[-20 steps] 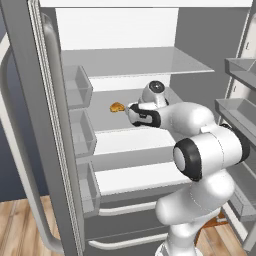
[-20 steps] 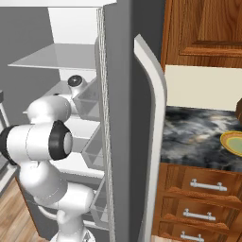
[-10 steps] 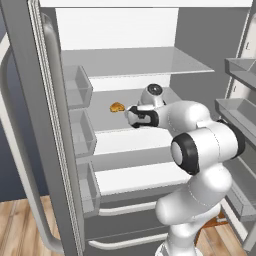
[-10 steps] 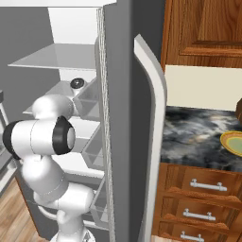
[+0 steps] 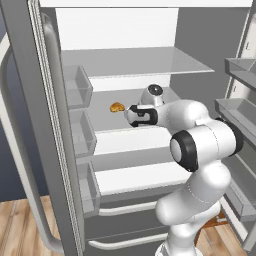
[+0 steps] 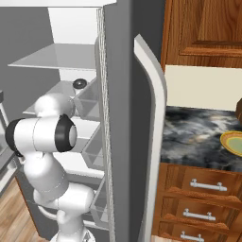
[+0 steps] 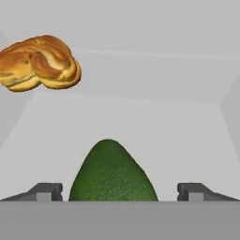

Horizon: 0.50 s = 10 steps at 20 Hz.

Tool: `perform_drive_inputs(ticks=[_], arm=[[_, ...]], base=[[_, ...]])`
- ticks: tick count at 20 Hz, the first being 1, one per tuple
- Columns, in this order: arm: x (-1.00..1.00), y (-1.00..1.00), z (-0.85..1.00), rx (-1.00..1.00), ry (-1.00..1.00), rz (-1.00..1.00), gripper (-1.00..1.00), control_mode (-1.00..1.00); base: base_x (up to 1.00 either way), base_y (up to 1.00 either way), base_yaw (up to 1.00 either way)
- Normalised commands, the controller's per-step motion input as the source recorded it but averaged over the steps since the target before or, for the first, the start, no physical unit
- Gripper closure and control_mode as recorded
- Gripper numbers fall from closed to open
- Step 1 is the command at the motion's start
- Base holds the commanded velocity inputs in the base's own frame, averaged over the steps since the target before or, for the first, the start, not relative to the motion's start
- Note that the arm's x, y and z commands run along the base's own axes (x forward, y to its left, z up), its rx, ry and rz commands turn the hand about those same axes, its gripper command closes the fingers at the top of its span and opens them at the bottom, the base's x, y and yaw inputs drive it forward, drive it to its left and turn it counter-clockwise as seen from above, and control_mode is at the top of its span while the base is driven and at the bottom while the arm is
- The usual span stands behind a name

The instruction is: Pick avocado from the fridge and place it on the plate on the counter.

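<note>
Avocado (image 7: 112, 172) sits btwn wide-open hand (image 7: 120, 191) tips, ungripped; orange-brown pastry (image 7: 38, 63) behind, upper left.

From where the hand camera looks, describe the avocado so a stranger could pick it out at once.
Look inside the open fridge, on the white middle shelf where the gripper reaches in. The avocado lies between the two dark fingertips. It is smooth, dark green and rounded to a taper, unlike the lumpy golden-brown pastry farther back.
</note>
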Motion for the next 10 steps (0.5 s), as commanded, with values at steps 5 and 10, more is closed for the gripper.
perform_drive_inputs(ticks=[5, 10], arm=[[0.0, 0.0, -0.04, 0.01, 0.0, 0.0, 1.0, -1.0], [-0.06, 0.0, 0.0, 0.0, 0.0, 0.0, 1.0, -1.0]], base=[[0.0, 0.0, 0.0], [0.0, 0.0, 0.0]])
